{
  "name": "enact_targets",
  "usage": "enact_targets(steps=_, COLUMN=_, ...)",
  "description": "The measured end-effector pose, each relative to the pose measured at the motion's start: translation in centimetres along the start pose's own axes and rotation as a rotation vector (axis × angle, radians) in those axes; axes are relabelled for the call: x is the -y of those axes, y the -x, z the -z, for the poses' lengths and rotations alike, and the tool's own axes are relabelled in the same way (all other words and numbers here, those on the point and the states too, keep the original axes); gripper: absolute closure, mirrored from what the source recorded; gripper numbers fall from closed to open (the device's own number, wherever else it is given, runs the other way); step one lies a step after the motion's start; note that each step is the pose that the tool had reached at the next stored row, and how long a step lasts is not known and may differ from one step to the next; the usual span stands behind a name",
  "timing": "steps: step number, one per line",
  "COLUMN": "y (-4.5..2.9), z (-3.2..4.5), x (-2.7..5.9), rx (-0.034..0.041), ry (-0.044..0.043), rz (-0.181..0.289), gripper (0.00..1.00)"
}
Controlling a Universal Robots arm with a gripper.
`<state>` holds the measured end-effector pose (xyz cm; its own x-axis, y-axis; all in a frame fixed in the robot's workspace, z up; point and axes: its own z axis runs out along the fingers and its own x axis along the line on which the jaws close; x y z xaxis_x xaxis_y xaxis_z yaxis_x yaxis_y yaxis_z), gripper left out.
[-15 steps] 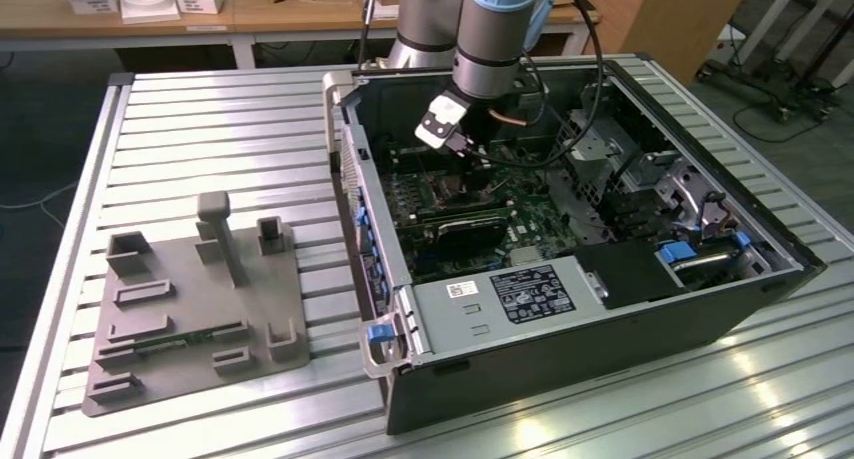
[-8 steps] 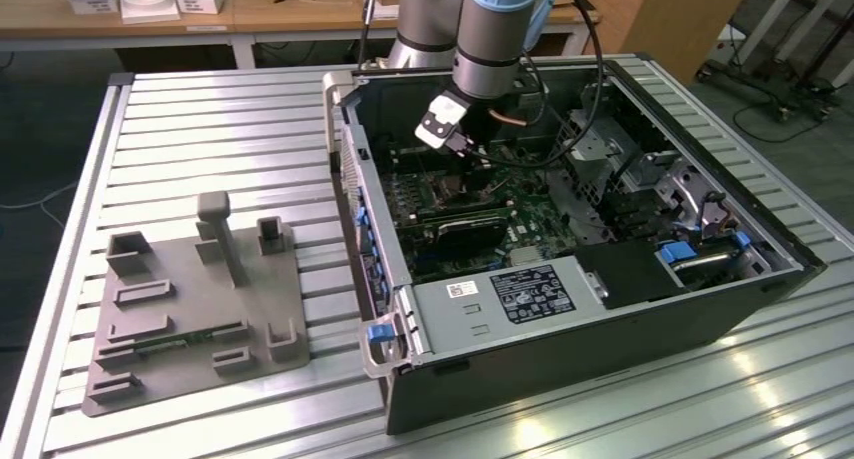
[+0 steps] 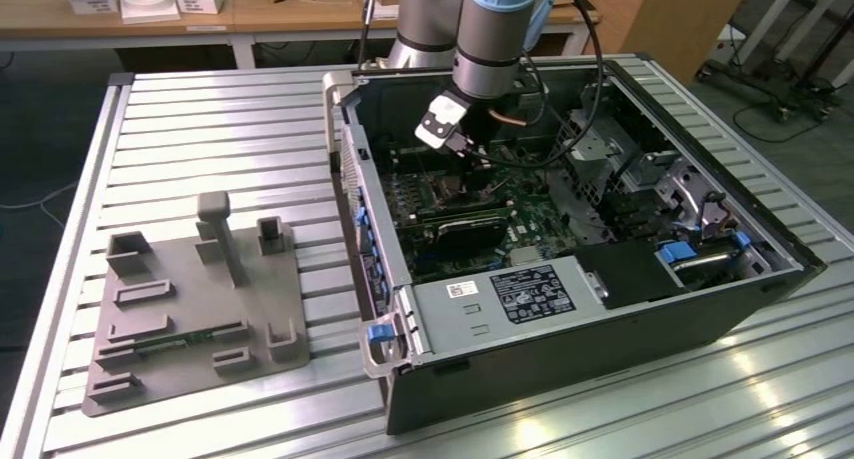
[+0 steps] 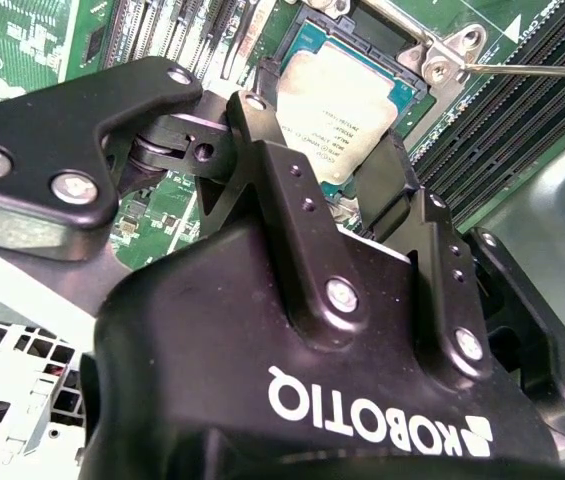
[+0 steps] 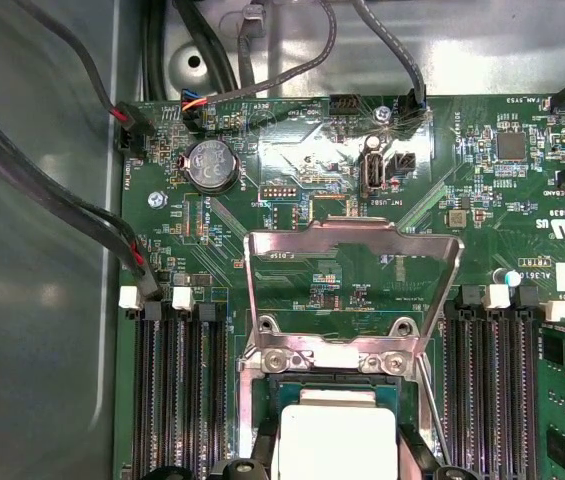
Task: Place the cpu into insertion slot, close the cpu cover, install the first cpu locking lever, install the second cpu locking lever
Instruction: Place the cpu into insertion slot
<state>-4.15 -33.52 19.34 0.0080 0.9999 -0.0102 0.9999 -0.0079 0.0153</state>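
placing cpu (image 4: 347, 95) | claw (image 4: 322, 140) clamped on it | cpu cover (image 5: 352, 232) up | exterior view: 11 o'clock of grey box (image 3: 527, 294) | calls for level seating

The desk (image 3: 200, 129) and the opened computer case (image 3: 534, 369) are looked down upon at a slant, from high up and well off, in the exterior view. The motherboard (image 5: 292, 150) is faced squarely from near in the first wrist view. In the second wrist view the cpu (image 4: 337, 105) is sighted from very close, past the black body of the pincer (image 4: 327, 150). The cpu (image 5: 334, 445) is shared by both wrist views.
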Motion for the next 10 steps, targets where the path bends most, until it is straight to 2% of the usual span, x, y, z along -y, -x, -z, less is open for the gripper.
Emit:
enact_targets(steps=4, y=-0.01, z=-0.01, x=0.00, rx=-0.0047, ry=0.0000, rz=0.000, gripper=0.46)
enact_targets(steps=10, y=0.00, z=-0.01, x=0.00, rx=-0.0051, ry=0.0000, rz=0.000, gripper=0.46)
